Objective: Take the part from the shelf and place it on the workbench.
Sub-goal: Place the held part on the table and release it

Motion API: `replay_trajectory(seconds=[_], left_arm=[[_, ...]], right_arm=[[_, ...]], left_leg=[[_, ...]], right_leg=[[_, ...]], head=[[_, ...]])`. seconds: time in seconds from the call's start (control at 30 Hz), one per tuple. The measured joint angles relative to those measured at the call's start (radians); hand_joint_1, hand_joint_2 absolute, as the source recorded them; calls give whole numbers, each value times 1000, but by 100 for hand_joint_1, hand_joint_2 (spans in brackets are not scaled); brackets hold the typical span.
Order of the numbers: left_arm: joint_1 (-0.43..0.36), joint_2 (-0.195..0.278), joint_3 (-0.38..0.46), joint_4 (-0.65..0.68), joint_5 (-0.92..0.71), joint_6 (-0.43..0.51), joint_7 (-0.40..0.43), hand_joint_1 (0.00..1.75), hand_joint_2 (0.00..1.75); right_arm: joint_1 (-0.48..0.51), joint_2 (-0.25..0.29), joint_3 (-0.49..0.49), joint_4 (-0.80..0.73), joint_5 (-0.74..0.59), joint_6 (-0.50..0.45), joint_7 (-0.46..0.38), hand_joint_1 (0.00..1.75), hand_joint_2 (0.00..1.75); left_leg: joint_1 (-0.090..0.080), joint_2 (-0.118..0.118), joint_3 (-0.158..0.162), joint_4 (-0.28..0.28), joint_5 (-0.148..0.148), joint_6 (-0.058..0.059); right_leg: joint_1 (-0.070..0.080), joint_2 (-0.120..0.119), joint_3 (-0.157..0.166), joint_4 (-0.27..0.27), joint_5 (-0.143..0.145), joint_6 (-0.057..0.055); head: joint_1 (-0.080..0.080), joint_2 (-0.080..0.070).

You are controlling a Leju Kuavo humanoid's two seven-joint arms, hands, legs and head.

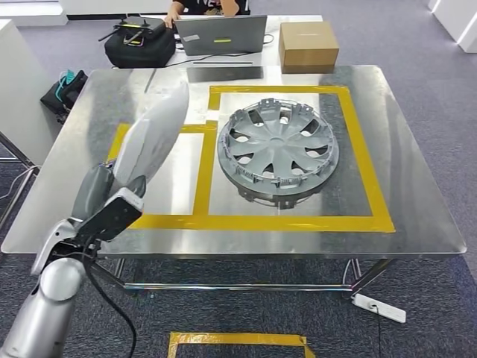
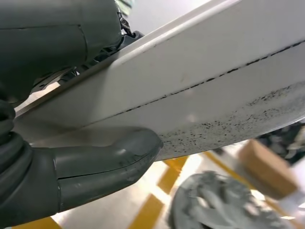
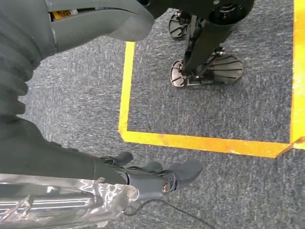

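Observation:
My left hand [image 1: 106, 200] grips the lower end of a long, pale silver-white curved part [image 1: 152, 134] and holds it tilted above the left side of the steel workbench [image 1: 405, 186]. The part hangs over the smaller yellow-taped rectangle [image 1: 203, 175]. In the left wrist view the thumb [image 2: 107, 162] presses against the part's speckled underside [image 2: 216, 81]. A grey wheel cover [image 1: 277, 145] lies flat inside the larger yellow-taped square, and I also see the wheel cover [image 2: 223, 205] below the part. My right hand [image 3: 90, 167] hangs over grey carpet, fingers apart and holding nothing.
At the bench's far edge stand a cardboard box [image 1: 308, 45], a laptop [image 1: 222, 33] and a black bag [image 1: 141, 41], with a person [image 1: 205, 6] seated behind. A power strip [image 1: 379, 307] and a yellow floor tape [image 1: 236, 341] lie under the near edge.

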Motion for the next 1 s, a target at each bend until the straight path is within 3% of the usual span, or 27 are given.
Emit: replay_trajectory(seconds=[0.43, 0.63, 0.87, 1.0], left_arm=[[-261, 33, -111, 408, -620, 91, 112, 175, 175], [-295, 33, -137, 533, -721, 164, 158, 175, 175], [-314, 39, -156, 642, -918, 179, 190, 175, 175], [-316, 39, -172, 725, -937, 199, 206, 175, 175]], right_arm=[[-34, -11, 28, 0, 67, -10, 23, 0, 175], [-40, -13, 35, 1, 69, -9, 30, 0, 175], [-39, -13, 36, 3, 62, 18, 12, 0, 175], [-37, -13, 36, 4, 61, 32, -2, 0, 175]], left_leg=[[-1, 1, 0, 0, 2, 1], [-1, 1, 0, 0, 2, 2], [-1, 1, -1, 0, 2, 2], [-1, 1, -1, 0, 2, 2]], right_leg=[[0, 1, 0, 0, 2, 0], [-1, 1, 0, 0, 2, 0], [-1, 1, 0, -1, 2, 0], [-1, 1, 0, -1, 2, 0]], head=[[0, 0], [0, 0], [0, 0], [0, 0]])
